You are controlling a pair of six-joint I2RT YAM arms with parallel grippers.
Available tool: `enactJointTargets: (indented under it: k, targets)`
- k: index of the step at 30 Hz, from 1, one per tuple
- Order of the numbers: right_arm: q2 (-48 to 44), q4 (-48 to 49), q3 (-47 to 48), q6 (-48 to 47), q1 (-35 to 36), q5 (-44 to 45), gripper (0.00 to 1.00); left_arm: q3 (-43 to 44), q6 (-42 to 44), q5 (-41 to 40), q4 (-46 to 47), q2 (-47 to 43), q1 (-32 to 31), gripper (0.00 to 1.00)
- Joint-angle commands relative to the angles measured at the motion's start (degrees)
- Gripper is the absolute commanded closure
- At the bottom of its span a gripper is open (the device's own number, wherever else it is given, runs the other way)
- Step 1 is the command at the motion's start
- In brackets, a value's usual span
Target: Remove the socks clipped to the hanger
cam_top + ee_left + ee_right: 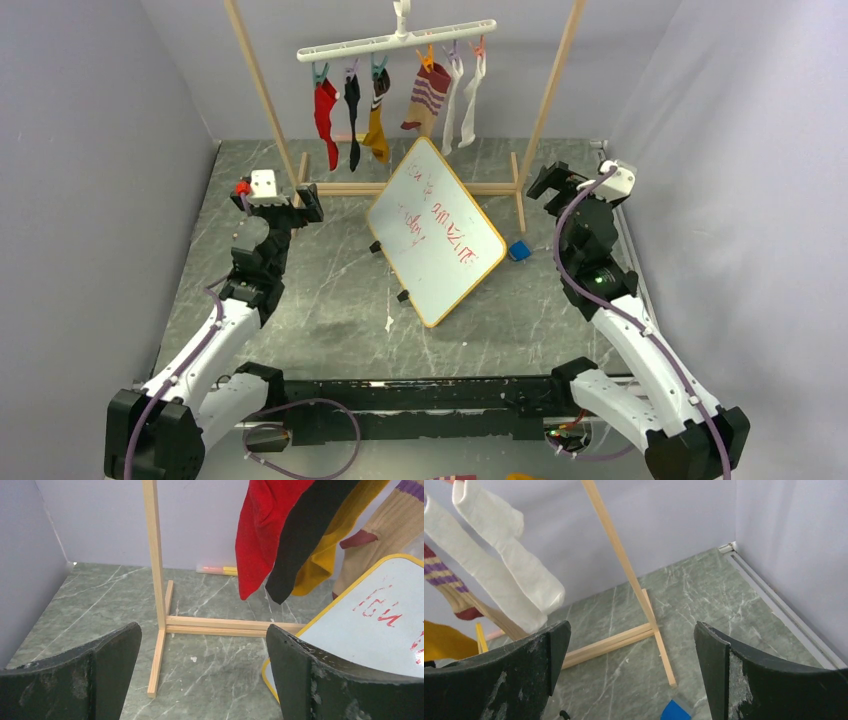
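Note:
The white hanger [395, 42] hangs from the wooden rack's top bar. Six socks are clipped to it: red sock [326, 122], black sock [353, 120], mustard-yellow sock [377, 128], maroon-and-cream striped sock [428, 95] and two white socks [463, 100]. My left gripper [300, 200] is open and empty by the rack's left post, below the red sock [257, 535] and black sock [300, 545]. My right gripper [550, 180] is open and empty by the right post, with the white socks [504, 575] up to its left.
A yellow-framed whiteboard [436, 230] with red writing leans in front of the wooden rack [420, 188]. A blue eraser [518, 250] lies by the rack's right foot. Markers [216, 570] lie at the back wall. Walls enclose the table on three sides.

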Motion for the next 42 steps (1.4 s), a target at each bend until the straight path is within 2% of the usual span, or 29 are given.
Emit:
enactJointTargets:
  k: [1, 3, 7, 10, 14, 19, 25, 32, 39, 40, 42]
  targets:
    - [0.7, 1.2, 2.8, 2.2, 0.6, 6.6, 0.0, 0.5, 0.5, 0.8, 2.1, 0.0, 0.1, 0.0]
    - [1.0, 3.2, 1.6, 2.1, 0.6, 7.3, 0.0, 0.4, 0.4, 1.1, 2.8, 0.2, 0.1, 0.0]
    - [1.2, 7.4, -2.0, -0.1, 0.5, 0.1, 0.0, 0.1, 1.2, 2.0, 4.6, 1.7, 0.4, 0.0]
    - [1.0, 8.4, -4.0, 7.6, 0.3, 3.0, 0.0, -0.2, 1.2, 3.8, 5.7, 3.1, 1.3, 0.0]
    - [5.3, 9.3, 0.7, 2.4, 0.1, -5.1, 0.0, 0.2, -2.0, 9.7, 7.8, 6.3, 6.0, 0.0]
    - [17.1, 7.7, 9.5, -0.8, 0.0, -4.3, 0.0, 7.1, -3.4, 15.3, 5.9, 14.7, 11.7, 0.0]
    - [25.4, 8.5, 16.0, -1.4, -0.1, -6.3, 0.0, 15.7, 1.8, 14.9, 5.9, 22.5, 12.1, 0.0]
    - [24.5, 9.3, 14.7, -1.7, -0.1, -9.7, 0.0, 26.8, 6.0, 12.9, 4.0, 31.8, 13.2, 0.0]
    - [21.2, 9.0, 11.6, -2.3, -0.1, -13.9, 0.0, 34.4, 4.9, 18.7, 5.2, 40.1, 19.0, 0.0]
    - [21.0, 9.0, 11.5, -2.4, -0.1, -14.3, 0.0, 35.3, 4.7, 20.1, 5.5, 41.1, 19.8, 0.03]
    - [20.8, 8.7, 11.5, -2.3, -0.1, -15.0, 0.0, 36.9, 4.6, 24.1, 5.9, 43.0, 21.1, 0.19]
